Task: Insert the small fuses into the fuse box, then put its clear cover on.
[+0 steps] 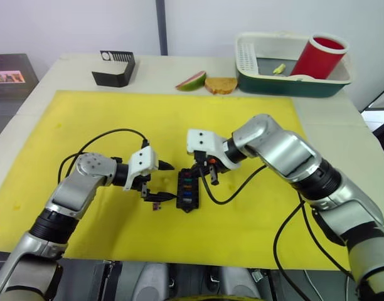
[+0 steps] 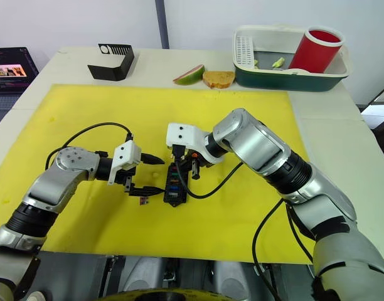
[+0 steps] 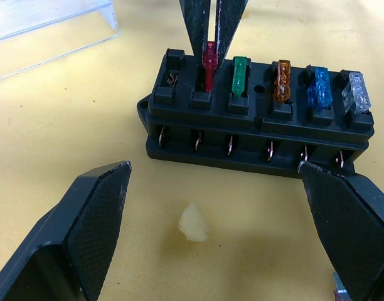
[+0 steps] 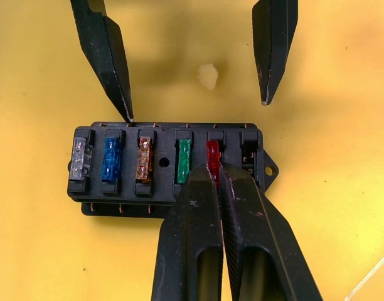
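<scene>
The black fuse box lies on the yellow mat between my two grippers. Grey, blue, amber and green fuses stand in a row in its slots. My right gripper is shut on the red fuse, which stands in the fifth slot. The end slot beside it holds no fuse. My left gripper is open just left of the box, its fingers apart and the nearer one's tip at the box's edge. The clear cover lies on the mat beyond the box. A tiny purplish piece sits by the left gripper's nearer finger.
A black slotted stand stands at the back left of the table. An apple slice and a piece of bread lie behind the mat. A green and white basket with a red cup stands at the back right.
</scene>
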Available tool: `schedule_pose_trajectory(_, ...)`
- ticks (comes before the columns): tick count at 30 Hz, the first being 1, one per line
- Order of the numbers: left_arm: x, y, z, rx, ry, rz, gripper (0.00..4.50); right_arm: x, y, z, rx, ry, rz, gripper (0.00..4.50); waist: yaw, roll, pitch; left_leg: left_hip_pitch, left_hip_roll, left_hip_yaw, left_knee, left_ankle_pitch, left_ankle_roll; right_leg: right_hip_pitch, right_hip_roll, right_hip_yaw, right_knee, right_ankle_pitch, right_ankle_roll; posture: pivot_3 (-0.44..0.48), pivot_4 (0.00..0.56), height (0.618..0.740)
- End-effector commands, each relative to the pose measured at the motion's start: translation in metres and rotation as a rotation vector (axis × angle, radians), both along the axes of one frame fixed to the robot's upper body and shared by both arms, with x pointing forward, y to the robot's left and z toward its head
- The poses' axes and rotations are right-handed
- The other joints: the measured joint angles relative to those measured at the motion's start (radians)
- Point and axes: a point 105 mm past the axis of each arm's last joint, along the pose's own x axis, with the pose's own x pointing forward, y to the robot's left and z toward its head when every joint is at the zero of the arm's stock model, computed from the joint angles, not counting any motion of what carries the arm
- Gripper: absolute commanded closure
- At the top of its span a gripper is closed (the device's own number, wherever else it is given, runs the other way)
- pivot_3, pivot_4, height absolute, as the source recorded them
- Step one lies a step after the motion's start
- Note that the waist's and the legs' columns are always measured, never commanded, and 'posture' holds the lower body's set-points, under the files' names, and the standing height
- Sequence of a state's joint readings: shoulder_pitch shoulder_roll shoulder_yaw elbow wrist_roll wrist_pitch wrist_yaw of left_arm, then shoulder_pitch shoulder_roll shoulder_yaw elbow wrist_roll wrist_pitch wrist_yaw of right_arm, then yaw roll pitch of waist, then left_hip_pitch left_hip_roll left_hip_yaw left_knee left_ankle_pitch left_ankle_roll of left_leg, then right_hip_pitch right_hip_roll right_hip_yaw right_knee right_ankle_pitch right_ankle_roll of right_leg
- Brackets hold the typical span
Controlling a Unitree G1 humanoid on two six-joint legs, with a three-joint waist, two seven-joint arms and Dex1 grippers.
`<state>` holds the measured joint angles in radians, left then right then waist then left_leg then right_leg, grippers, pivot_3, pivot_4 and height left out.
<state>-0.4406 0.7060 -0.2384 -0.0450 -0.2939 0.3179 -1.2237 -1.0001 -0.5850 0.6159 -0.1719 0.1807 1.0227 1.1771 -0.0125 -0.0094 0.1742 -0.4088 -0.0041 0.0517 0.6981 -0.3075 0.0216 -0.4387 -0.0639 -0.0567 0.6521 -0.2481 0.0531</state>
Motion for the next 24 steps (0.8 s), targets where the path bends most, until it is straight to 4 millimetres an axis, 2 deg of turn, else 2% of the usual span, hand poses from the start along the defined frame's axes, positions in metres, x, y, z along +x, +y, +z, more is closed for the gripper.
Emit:
schedule_pose_trajectory(1, 0.000, -0.004, 0.010, -0.017, -0.048, -0.018, 0.01, 0.001, 0.004, 0.016, 0.016, -0.056, 0.015, 4.50, 0.000, 0.000, 0.000, 0.000, 0.000, 0.000, 0.000, 0.000, 0.000, 0.000, 0.000, 0.000, 0.000, 0.000, 0.000, 0.000, 0.150, 0.740)
schedule_pose_trajectory(10, -0.001, -0.004, 0.010, -0.021, -0.048, -0.016, 0.01, 0.000, 0.009, 0.019, 0.049, -0.034, -0.020, 4.50, 0.000, 0.000, 0.000, 0.000, 0.000, 0.000, 0.000, 0.000, 0.000, 0.000, 0.000, 0.000, 0.000, 0.000, 0.000, 0.000, 0.150, 0.740)
schedule_pose_trajectory(14, -0.001, -0.004, 0.010, -0.019, -0.047, -0.016, 0.01, -0.004, 0.004, 0.014, -0.027, -0.028, -0.009, 4.50, 0.000, 0.000, 0.000, 0.000, 0.000, 0.000, 0.000, 0.000, 0.000, 0.000, 0.000, 0.000, 0.000, 0.000, 0.000, 0.000, 0.150, 0.740)
schedule_pose_trajectory(24, 0.000, -0.004, 0.011, -0.018, -0.049, -0.018, 0.01, -0.008, 0.009, 0.018, -0.043, -0.020, 0.017, 4.50, 0.000, 0.000, 0.000, 0.000, 0.000, 0.000, 0.000, 0.000, 0.000, 0.000, 0.000, 0.000, 0.000, 0.000, 0.000, 0.000, 0.150, 0.740)
